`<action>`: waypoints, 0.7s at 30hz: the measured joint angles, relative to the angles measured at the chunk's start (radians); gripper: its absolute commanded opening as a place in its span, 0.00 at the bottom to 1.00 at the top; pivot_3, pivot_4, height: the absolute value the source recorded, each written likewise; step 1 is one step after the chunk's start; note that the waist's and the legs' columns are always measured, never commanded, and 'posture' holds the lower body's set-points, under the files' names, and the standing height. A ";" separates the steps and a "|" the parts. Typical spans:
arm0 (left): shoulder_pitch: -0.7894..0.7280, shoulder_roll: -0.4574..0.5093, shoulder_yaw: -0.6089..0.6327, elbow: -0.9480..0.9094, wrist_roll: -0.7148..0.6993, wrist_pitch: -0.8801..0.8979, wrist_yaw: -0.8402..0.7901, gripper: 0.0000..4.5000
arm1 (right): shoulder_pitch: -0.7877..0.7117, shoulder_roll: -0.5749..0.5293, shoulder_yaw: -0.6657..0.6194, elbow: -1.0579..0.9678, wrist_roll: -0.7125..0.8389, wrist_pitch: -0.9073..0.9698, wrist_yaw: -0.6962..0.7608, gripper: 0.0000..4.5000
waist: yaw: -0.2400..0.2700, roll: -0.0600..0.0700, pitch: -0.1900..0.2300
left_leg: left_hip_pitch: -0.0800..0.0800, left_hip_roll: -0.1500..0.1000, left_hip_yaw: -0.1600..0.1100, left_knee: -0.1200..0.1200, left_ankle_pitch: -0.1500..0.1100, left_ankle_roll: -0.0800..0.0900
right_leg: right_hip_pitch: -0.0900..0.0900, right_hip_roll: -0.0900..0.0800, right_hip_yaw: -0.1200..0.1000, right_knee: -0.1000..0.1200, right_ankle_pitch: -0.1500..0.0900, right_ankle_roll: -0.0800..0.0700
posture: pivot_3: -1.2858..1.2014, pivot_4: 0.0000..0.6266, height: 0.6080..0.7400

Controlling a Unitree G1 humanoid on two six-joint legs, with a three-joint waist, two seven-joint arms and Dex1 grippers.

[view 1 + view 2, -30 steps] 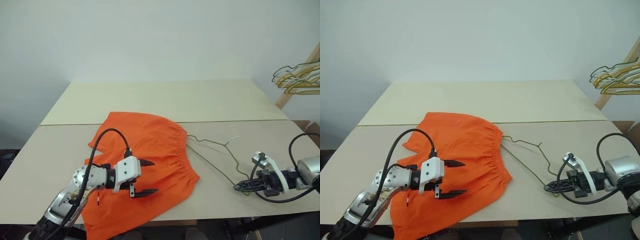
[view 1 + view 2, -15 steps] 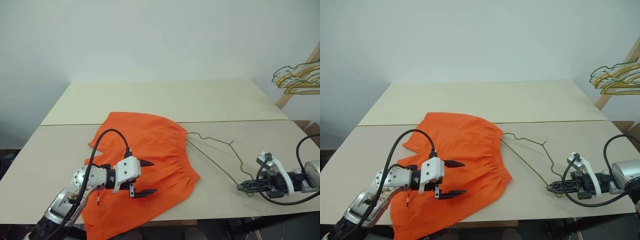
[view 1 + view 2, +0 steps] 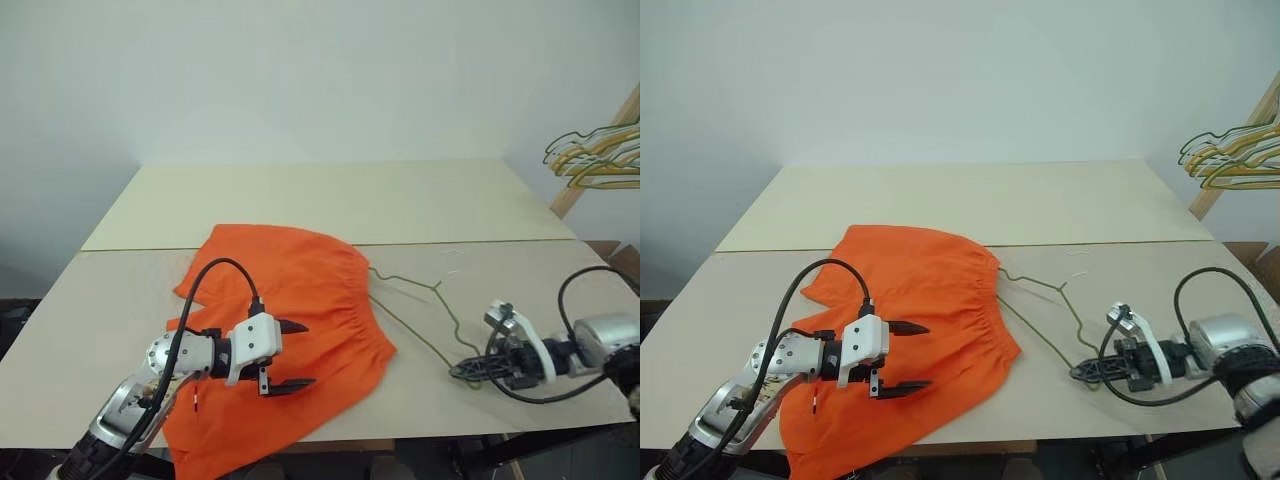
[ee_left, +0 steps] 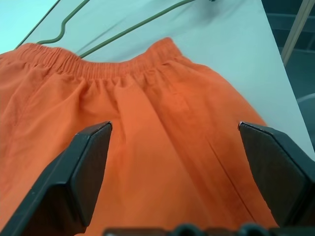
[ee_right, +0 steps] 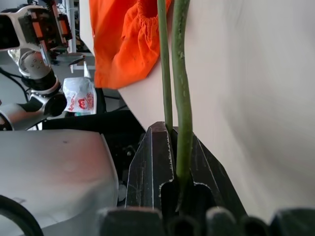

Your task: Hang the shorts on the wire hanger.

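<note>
The shorts lie flat on the table, near its front edge, with the gathered waistband facing the robot's right side. The wire hanger lies on the table just beside that waistband, its far end hidden past the elastic edge and its near corner clamped in the right gripper, whose fingers are pressed together on the wire; the right wrist view confirms two strands of wire running out of the closed fingers toward the orange fabric. The left gripper hovers over the middle of the shorts with its fingers spread wide and nothing between them; whether the fingertips touch the fabric cannot be determined. Progress assessment: the hanger is secured, and the waistband already covers its far end. Remaining steps, as judged: take hold of the waistband with the left gripper, open it, feed the hanger further in or drape the fabric over the rest of the wire. A bunch of yellow and green hangers hangs at the far right, unused.
</note>
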 measured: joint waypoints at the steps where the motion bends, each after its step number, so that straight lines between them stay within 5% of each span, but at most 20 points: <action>1: 0.000 0.000 0.000 0.000 0.001 0.000 0.000 0.99 | -0.007 0.006 0.005 0.003 -0.006 -0.005 0.000 0.00 | 0.001 0.000 0.000 | 0.000 0.000 0.000 0.000 0.000 0.000 | 0.000 0.000 0.000 0.000 0.000 0.000 | 0.53 0.00 1.00; 12: 0.022 0.002 0.001 -0.001 0.018 0.000 0.011 0.99 | -0.017 -0.021 0.103 -0.044 0.014 -0.090 0.000 0.00 | 0.018 0.001 -0.001 | 0.000 0.000 0.000 0.000 0.000 0.000 | 0.000 0.000 0.000 0.000 0.000 0.000 | 0.54 0.00 1.00; 21: 0.032 0.005 0.002 -0.016 0.022 0.000 0.014 0.99 | 0.067 -0.150 0.145 -0.094 0.072 -0.218 0.001 0.00 | 0.028 0.002 -0.001 | 0.000 0.000 0.000 0.000 0.000 0.000 | 0.000 0.000 -0.001 0.000 0.000 0.000 | 0.54 0.00 1.00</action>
